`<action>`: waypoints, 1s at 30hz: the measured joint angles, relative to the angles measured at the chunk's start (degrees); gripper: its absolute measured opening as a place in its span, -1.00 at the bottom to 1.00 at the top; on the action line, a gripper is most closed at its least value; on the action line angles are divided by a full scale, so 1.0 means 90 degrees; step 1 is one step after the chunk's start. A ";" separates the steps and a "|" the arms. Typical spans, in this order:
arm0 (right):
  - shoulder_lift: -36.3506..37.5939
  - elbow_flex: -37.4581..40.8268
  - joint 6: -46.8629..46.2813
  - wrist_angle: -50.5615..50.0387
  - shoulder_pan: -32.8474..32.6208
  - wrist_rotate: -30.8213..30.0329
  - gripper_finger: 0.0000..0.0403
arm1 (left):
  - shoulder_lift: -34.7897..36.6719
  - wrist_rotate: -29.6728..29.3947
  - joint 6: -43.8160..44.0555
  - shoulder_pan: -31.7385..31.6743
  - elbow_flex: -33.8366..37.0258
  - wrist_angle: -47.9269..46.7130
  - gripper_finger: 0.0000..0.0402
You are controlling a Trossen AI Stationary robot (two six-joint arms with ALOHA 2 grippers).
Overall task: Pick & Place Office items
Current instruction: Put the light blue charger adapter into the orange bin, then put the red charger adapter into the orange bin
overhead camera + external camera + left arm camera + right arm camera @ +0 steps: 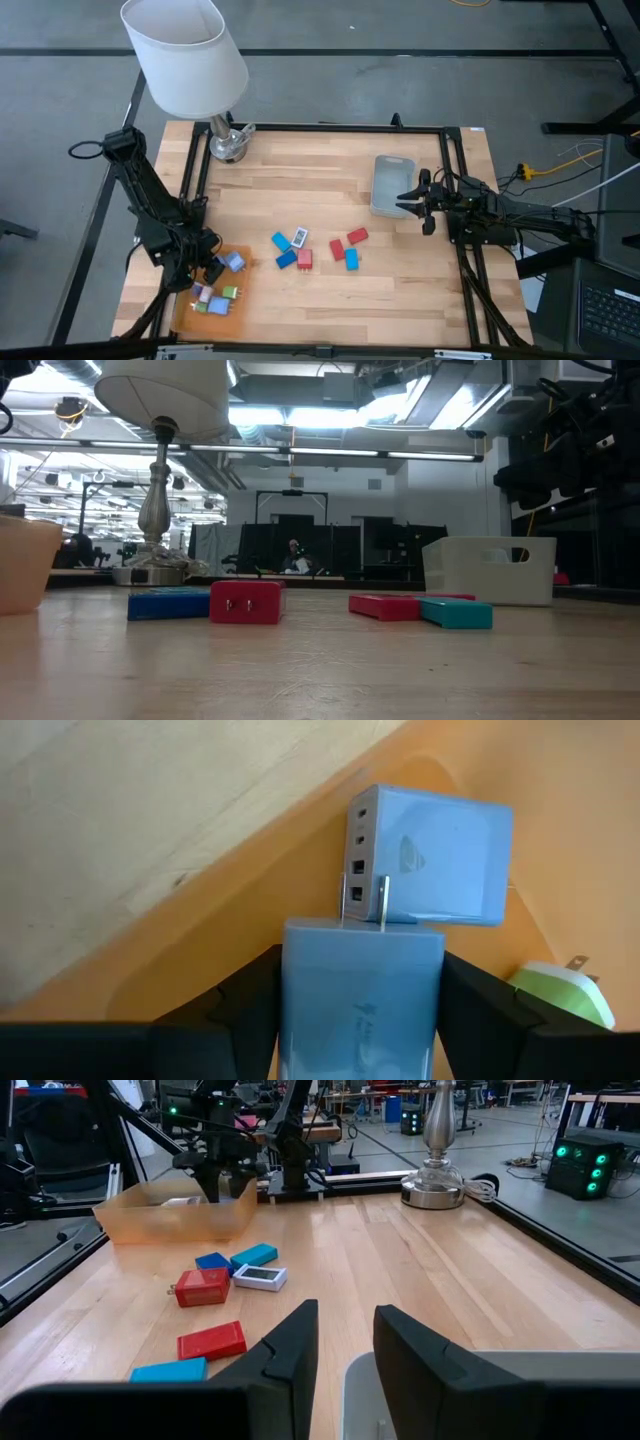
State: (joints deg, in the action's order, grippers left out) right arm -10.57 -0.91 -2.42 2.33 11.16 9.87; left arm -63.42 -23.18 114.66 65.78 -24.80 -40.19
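Gripping a light blue charger block (362,1010), left gripper (207,265) sits over the orange tray (238,318), just beside another light blue block (432,855) and a green one (565,995). Loose blue and red blocks (350,240) lie mid-table. Right gripper (412,201) clenched empty by the grey bin (388,172).

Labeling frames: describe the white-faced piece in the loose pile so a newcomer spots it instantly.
Start at the lamp at the table's far left corner, then come down to the loose cluster mid-table, between the orange tray and the grey-blue bin. The piece lies at the cluster's lamp-side edge; unlike its solid red and blue neighbours, it alone has a white face.
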 joint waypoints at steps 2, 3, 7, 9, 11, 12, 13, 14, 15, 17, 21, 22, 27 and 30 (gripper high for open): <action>-0.0002 0.0000 -0.0002 -0.0002 -0.0001 0.0002 -0.50 | 0.0000 -0.0018 0.0011 0.0000 0.0000 -0.0006 0.05; -0.0002 0.0000 -0.0001 0.0000 -0.0001 0.0001 -0.50 | 0.0000 -0.0030 0.0036 0.0002 0.0000 -0.0006 0.05; -0.0001 0.0000 0.0000 0.0000 -0.0001 0.0001 -0.50 | -0.0005 -0.0098 0.0089 0.0001 0.0007 0.0029 0.07; -0.0002 0.0000 0.0000 0.0000 0.0000 0.0000 -0.50 | -0.0005 -0.0089 0.0084 -0.0001 0.0005 0.0088 0.25; -0.0002 0.0000 -0.0001 0.0000 0.0000 0.0000 -0.50 | -0.0005 -0.0099 0.0078 -0.0005 -0.0003 0.0112 0.46; -0.0002 0.0000 -0.0001 0.0000 -0.0001 0.0001 -0.50 | -0.0005 -0.0132 0.0079 -0.0005 -0.0024 0.0135 0.54; -0.0001 0.0000 0.0000 0.0000 -0.0002 0.0001 -0.50 | 0.0000 -0.0179 0.0085 -0.0005 -0.0051 0.0142 0.60; -0.0002 0.0000 -0.0002 0.0000 0.0000 0.0000 -0.50 | -0.0002 -0.0236 0.0102 -0.0005 -0.0086 0.0142 0.63; -0.0002 0.0000 0.0000 0.0000 0.0000 0.0000 -0.50 | -0.0007 -0.0297 0.0115 -0.0005 -0.0134 0.0142 0.64; -0.0002 0.0000 0.0000 0.0000 -0.0002 0.0000 -0.50 | 0.0030 -0.0462 0.0205 -0.0002 -0.0244 0.0192 0.63; -0.0001 0.0000 -0.0001 0.0000 0.0000 0.0002 -0.50 | 0.0215 -0.1593 0.0297 0.0000 -0.0551 0.0363 0.52; -0.0002 0.0000 -0.0002 0.0000 0.0000 0.0000 -0.50 | 0.0253 -0.2075 0.0340 0.0000 -0.0652 0.0370 0.50; -0.0001 0.0000 -0.0002 0.0000 0.0000 0.0001 -0.50 | 0.0457 -0.3827 0.0270 -0.0330 -0.1117 0.0365 0.44; -0.0002 0.0000 0.0000 0.0000 0.0000 0.0001 -0.50 | 0.0457 -0.3047 -0.0827 -0.0989 -0.1508 0.0415 0.43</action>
State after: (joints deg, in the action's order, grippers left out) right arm -10.59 -0.91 -2.42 2.33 11.16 9.87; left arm -59.31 -50.61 107.22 56.87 -38.37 -36.46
